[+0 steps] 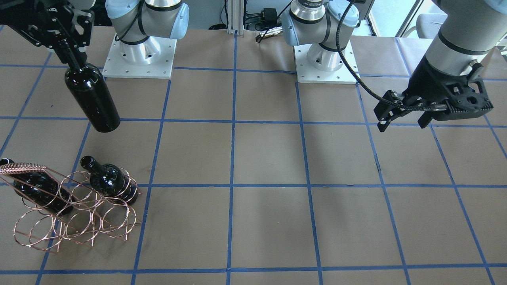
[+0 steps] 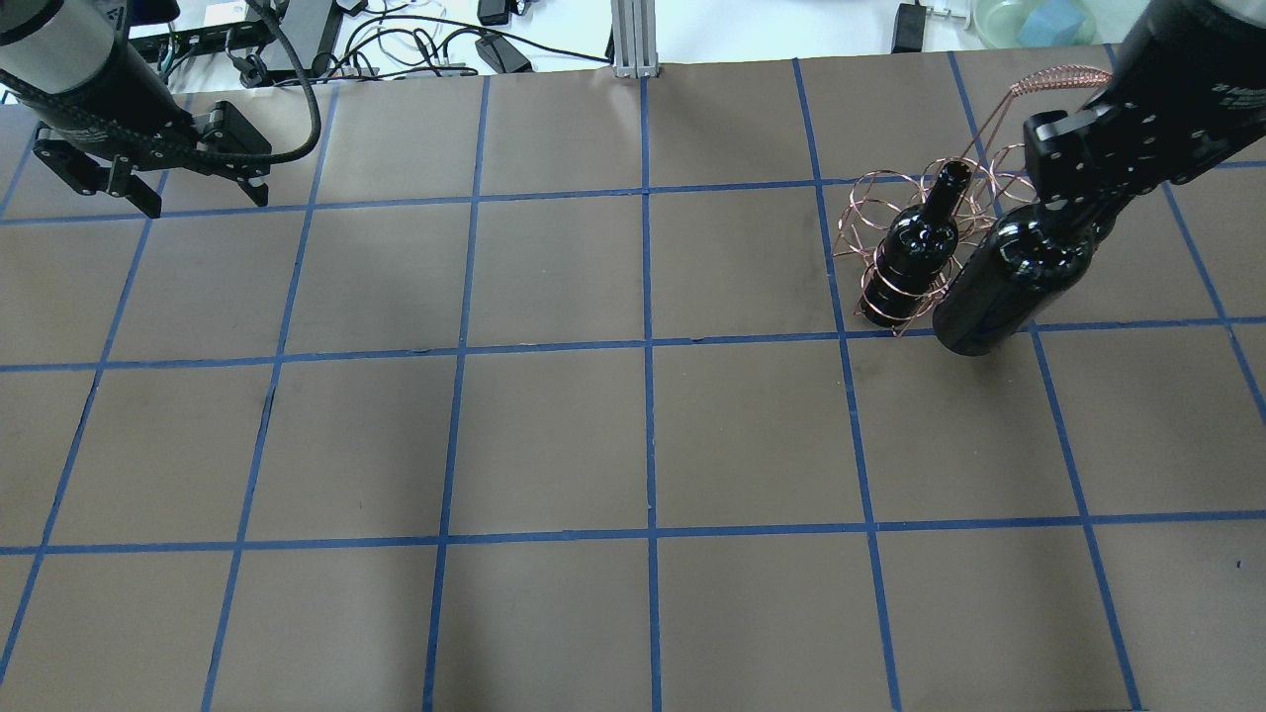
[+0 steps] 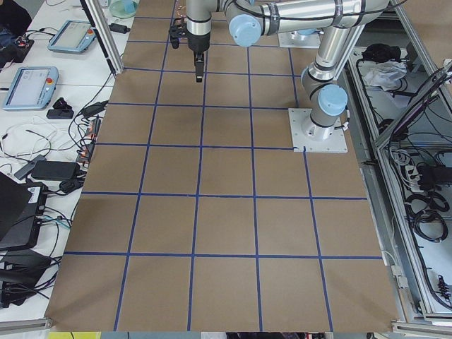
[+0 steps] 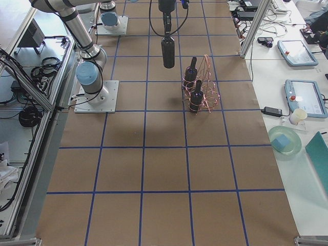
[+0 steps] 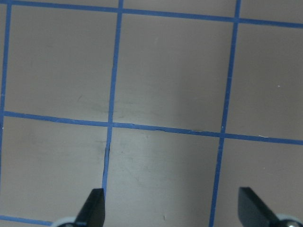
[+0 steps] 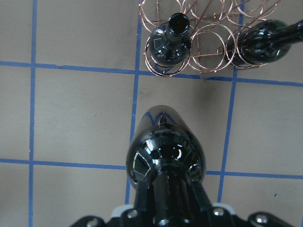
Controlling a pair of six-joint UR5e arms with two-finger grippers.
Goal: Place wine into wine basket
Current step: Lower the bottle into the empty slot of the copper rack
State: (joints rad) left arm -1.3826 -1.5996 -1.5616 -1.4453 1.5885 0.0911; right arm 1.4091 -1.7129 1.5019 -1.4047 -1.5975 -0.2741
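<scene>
Right gripper (image 1: 68,53) pinches the neck of the glossy, near-black glass wine bottle (image 1: 92,99), which hangs base-down beneath it. The bottle appears clear of the brown, blue-taped table (image 1: 269,158), near the copper-coloured wire wine basket (image 1: 21,168) on the robot's side but apart from it. Carrying seems the step in hand; the next move likely calls for lowering the bottle upright and lining its base up with a free ring beside the two dark racked bottles (image 1: 109,180). Left gripper (image 1: 402,123), fingers spread, hangs empty well away.
</scene>
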